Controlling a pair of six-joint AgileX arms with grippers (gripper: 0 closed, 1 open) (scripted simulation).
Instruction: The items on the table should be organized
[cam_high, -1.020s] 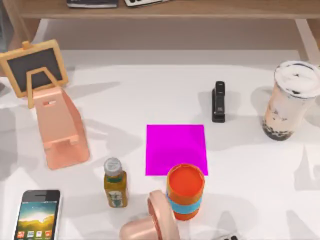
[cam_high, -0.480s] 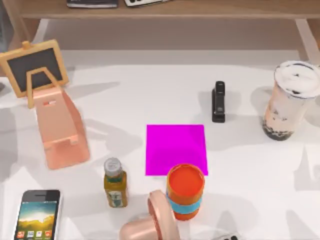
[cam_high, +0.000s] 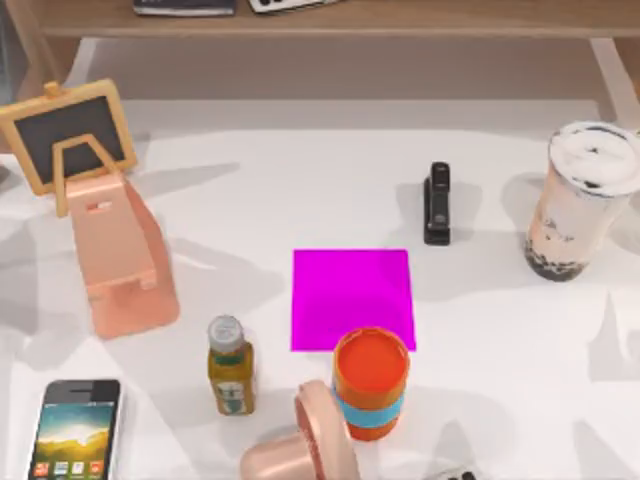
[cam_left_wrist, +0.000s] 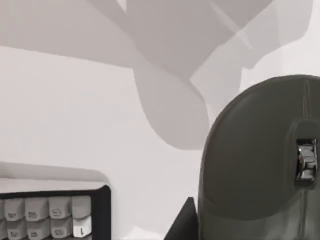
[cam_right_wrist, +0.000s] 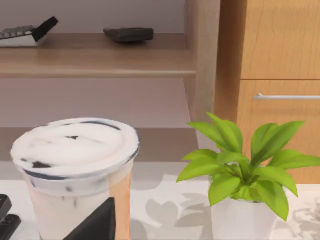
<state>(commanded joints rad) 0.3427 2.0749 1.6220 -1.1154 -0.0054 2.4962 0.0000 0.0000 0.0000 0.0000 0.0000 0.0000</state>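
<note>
- Top view: over the last second no object has shifted. Only the grey shadows on the left of the tabletop (cam_high: 300, 190) have drifted a little. Judgement: the arms are in approach and nothing is organized yet.
- Top view, task items: the smartphone (cam_high: 77, 430) lies flat, screen up, at the near-left corner. The milk-tea cup (cam_high: 580, 200) stands upright at the right edge. A dark sliver at the near edge is probably the mouse (cam_high: 458, 474).
- Top view, containers: the orange cup (cam_high: 371, 380) stands open and looks empty, touching the near edge of the magenta mat (cam_high: 352, 298). The capped bottle (cam_high: 230, 365) holds amber liquid.
- Left wrist view: the mouse (cam_left_wrist: 260, 160) sits close below, wheel visible, with a keyboard (cam_left_wrist: 55, 212) corner near it. Whether the left gripper (cam_left_wrist: 182, 222) is spread or closed, I cannot tell.
- Right wrist view: the milk-tea cup (cam_right_wrist: 75, 170) is close ahead with its lid sealed, the contents pale and dark flecks under the lid. A potted plant (cam_right_wrist: 240, 180) stands beside it. The right gripper (cam_right_wrist: 95, 222) state cannot be told.
</note>
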